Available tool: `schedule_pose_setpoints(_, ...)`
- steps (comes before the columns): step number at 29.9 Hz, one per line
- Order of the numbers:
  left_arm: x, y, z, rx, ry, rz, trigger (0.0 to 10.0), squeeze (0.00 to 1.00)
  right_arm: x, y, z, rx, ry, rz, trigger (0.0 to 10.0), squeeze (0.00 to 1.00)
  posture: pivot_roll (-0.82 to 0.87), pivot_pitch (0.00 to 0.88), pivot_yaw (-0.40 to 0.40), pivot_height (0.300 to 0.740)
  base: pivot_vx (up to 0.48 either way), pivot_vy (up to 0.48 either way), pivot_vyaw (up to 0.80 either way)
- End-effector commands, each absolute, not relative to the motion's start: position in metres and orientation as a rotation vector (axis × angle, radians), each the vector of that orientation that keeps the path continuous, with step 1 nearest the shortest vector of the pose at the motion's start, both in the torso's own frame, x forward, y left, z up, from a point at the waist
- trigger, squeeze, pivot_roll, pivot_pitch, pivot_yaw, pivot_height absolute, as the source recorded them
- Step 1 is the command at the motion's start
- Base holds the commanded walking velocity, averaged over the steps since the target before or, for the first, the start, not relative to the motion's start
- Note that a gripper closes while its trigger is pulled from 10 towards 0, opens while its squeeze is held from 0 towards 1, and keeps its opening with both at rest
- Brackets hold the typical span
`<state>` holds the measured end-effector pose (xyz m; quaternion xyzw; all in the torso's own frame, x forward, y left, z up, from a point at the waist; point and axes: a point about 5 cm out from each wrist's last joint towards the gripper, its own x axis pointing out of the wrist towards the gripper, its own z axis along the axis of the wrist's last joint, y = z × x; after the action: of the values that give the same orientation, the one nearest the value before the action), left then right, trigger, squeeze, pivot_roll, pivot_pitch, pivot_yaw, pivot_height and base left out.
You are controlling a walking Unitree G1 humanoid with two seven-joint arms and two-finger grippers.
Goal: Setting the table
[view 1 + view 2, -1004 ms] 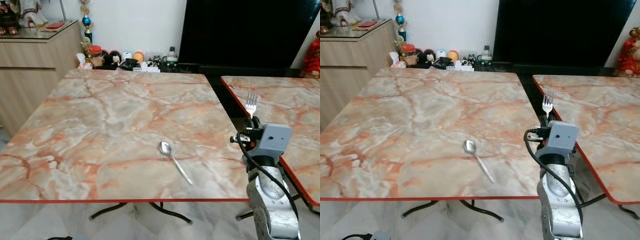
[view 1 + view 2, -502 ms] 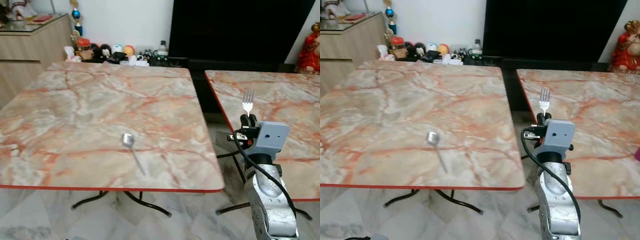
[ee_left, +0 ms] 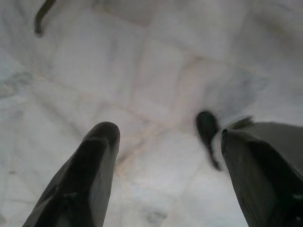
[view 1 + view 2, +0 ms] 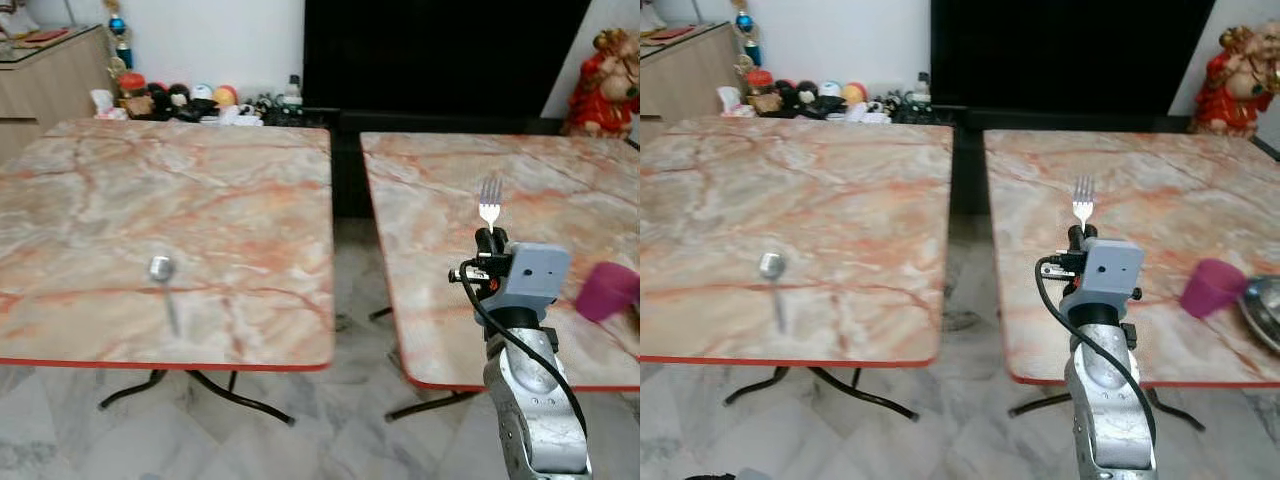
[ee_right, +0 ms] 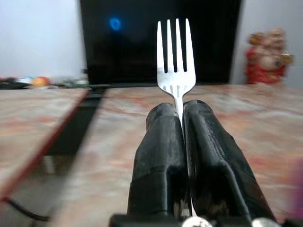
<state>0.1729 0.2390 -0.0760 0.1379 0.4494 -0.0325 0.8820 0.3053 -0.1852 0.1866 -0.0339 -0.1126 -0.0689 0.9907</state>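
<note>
The fork [image 5: 175, 56] is standing tines-up, clamped by its handle between the closed fingers of the right gripper [image 4: 485, 240], above the near part of the right table [image 4: 430, 200]. A pink cup [image 4: 1210, 288] is sitting near that table's middle beside a metal dish [image 4: 1262, 308]; the fork is best laid beside the dish. The spoon [image 4: 163, 275] is lying on the left table [image 4: 200, 180]. The left gripper [image 3: 161, 156] is hanging spread wide over the floor [image 3: 142, 71]. The gap between the tables is offering no walking room.

Right arm [image 4: 535, 420] — silver casing, grey wrist box, looped black cable; right pincer [image 5: 182, 142] fingers black, matte.
</note>
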Motion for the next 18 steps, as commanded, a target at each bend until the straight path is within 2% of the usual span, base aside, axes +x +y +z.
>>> schedule_pose_setpoints(1,0.1684,0.2440,-0.0770,0.298,0.960,-0.065,10.0,0.00,0.3062,-0.1828,0.1943,-0.066,-0.258,-0.137,10.0,0.00,-0.04,0.051,0.015,0.740,0.000,-0.469,0.00)
schedule_pose_setpoints(18,0.1681,0.2432,-0.0774,0.289,0.960,-0.061,10.0,0.00,0.3073,-0.1864,0.1941,-0.090,-0.247,-0.154,10.0,0.00,-0.04,0.051,0.012,0.740,0.000,-0.469,0.00)
